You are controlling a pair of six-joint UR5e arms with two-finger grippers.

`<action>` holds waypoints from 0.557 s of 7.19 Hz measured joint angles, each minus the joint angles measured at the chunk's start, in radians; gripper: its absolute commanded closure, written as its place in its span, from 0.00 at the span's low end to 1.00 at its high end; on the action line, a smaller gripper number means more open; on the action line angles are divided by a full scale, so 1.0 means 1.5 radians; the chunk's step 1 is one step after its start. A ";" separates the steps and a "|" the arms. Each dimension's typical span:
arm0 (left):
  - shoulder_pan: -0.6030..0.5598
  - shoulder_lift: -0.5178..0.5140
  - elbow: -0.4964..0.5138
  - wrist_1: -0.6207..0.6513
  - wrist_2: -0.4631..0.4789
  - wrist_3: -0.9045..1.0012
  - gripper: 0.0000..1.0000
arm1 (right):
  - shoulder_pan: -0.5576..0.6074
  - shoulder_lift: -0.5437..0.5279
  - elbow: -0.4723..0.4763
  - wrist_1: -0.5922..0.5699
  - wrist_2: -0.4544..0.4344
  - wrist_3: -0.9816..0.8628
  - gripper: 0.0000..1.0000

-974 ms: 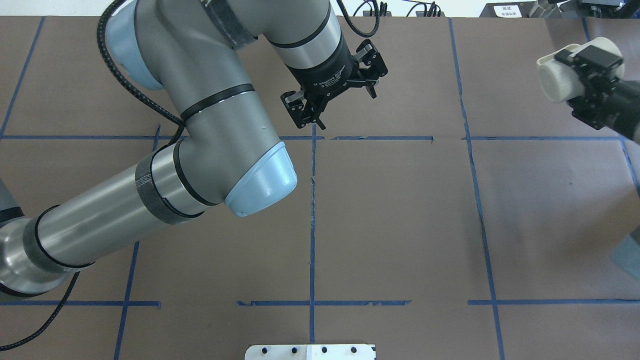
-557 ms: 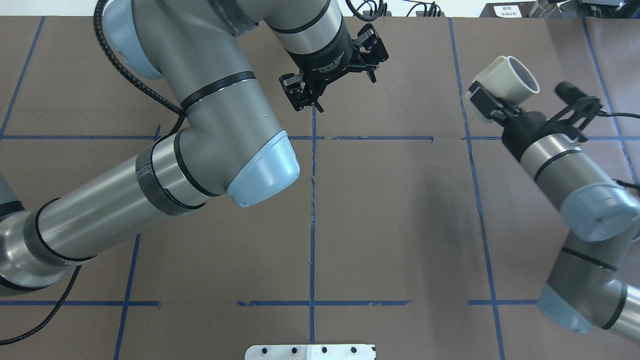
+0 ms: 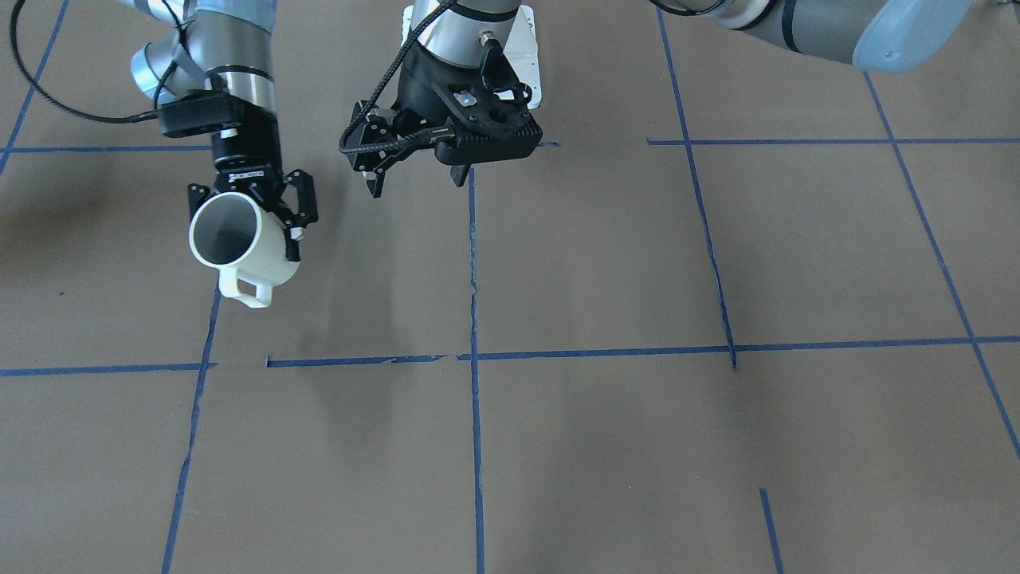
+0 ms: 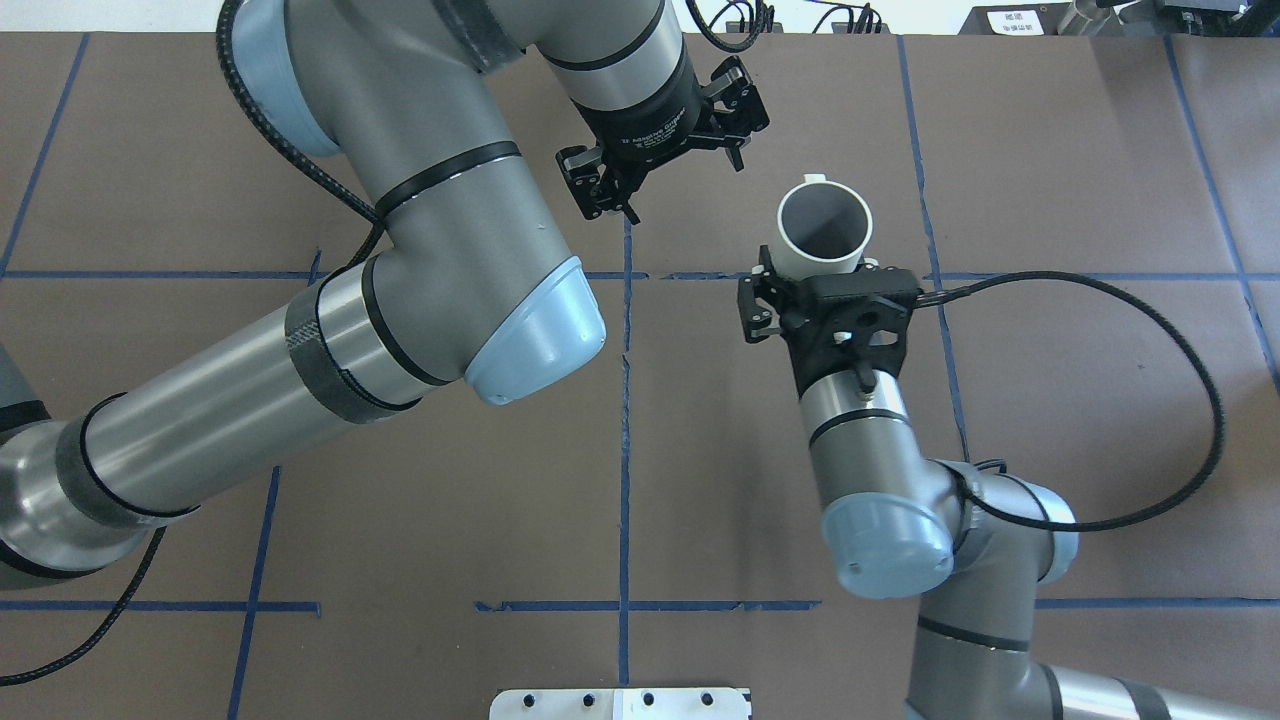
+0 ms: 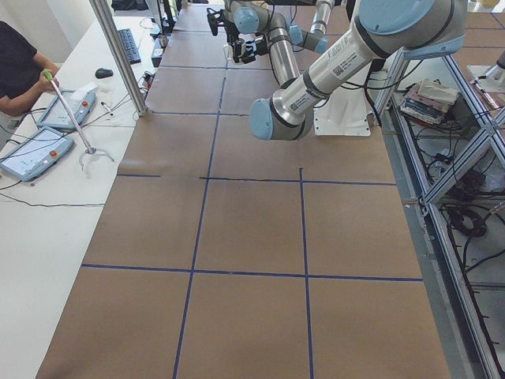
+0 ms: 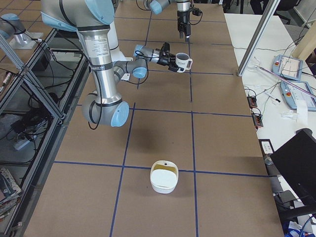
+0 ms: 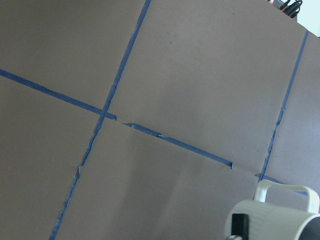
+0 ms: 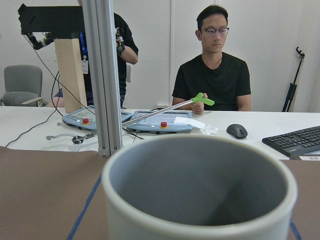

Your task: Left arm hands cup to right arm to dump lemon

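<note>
**Right tool is holding the cup mouth-up; left tool is hanging wide and empty.**

In the overhead view the cup [image 4: 822, 232] is sitting upper centre-right, clamped low on its body by the right tool [image 4: 815, 285]. Its long axis is running near upright and its handle is pointing toward the top of the frame. The left tool [image 4: 680, 185] is hovering to the cup's upper left, apart from it, so the right arm is nearer. No lemon is showing in the grey inside. One cup and two arms are showing, and one white bowl [image 6: 164, 177] is resting on the tabletop [image 4: 1050, 400], well apart at the right-side view's lower centre.
</note>
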 measured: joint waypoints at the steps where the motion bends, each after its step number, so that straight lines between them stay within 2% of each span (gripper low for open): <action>1: 0.000 0.000 -0.007 0.021 -0.003 0.001 0.00 | -0.023 0.033 0.001 -0.072 -0.033 -0.003 0.92; 3: 0.003 0.005 -0.025 0.069 -0.017 0.001 0.00 | -0.042 0.059 -0.001 -0.117 -0.066 -0.005 0.90; 4: 0.008 0.019 -0.036 0.074 -0.049 0.001 0.00 | -0.046 0.063 -0.002 -0.122 -0.078 -0.005 0.89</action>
